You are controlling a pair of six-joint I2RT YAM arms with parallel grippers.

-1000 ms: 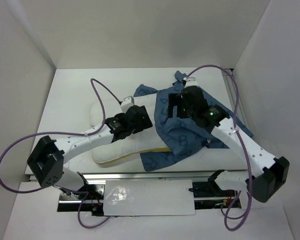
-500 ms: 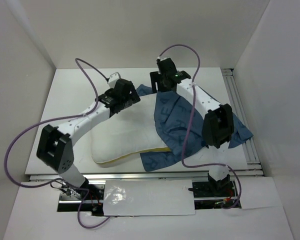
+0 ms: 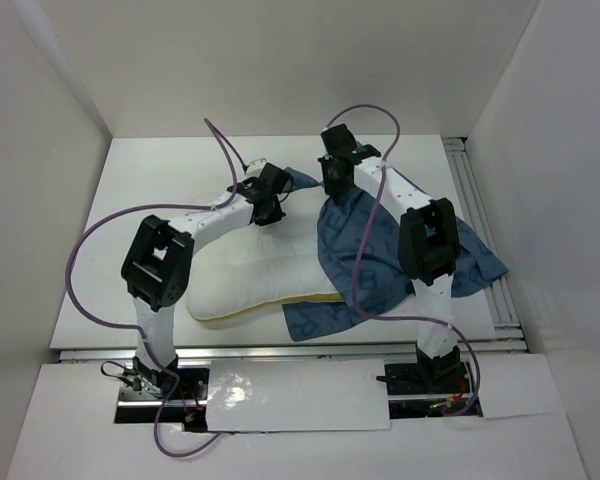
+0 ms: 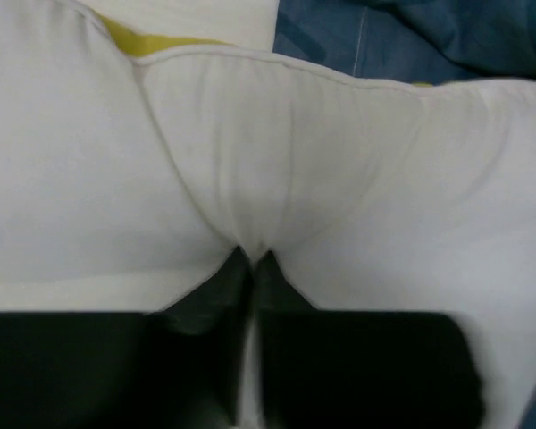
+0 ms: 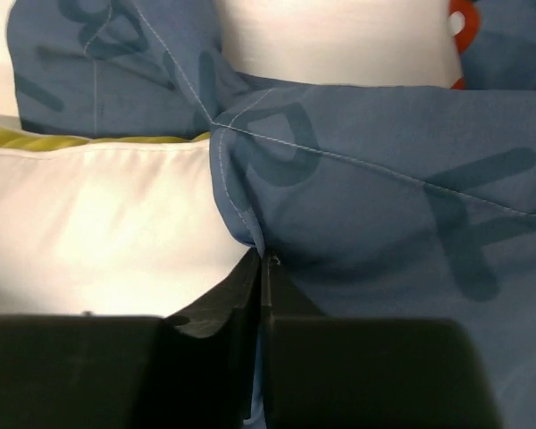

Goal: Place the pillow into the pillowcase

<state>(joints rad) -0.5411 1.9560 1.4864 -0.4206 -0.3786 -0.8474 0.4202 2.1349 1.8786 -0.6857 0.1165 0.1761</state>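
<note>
The white pillow (image 3: 255, 270) lies across the table middle, its pale yellow trim along the near edge. The dark blue pillowcase (image 3: 380, 260) covers the pillow's right end and spreads to the right. My left gripper (image 3: 270, 208) sits at the pillow's far edge, shut on a pinch of white pillow fabric (image 4: 250, 206), which puckers into the jaws (image 4: 252, 259). My right gripper (image 3: 332, 185) is at the far hem of the pillowcase, shut on a fold of blue cloth (image 5: 357, 179) that bunches at the fingertips (image 5: 263, 259). The white pillow (image 5: 98, 214) shows just left of them.
White walls close in the table on the left, back and right. A metal rail (image 3: 475, 230) runs along the right side of the table. Purple cables (image 3: 365, 110) loop over both arms. Part of the pillowcase (image 3: 310, 320) sticks out from under the pillow's near edge.
Both arms reached to the far side of the pillow. Both grippers went from open to shut, the left on pillow fabric and the right on the pillowcase hem.
</note>
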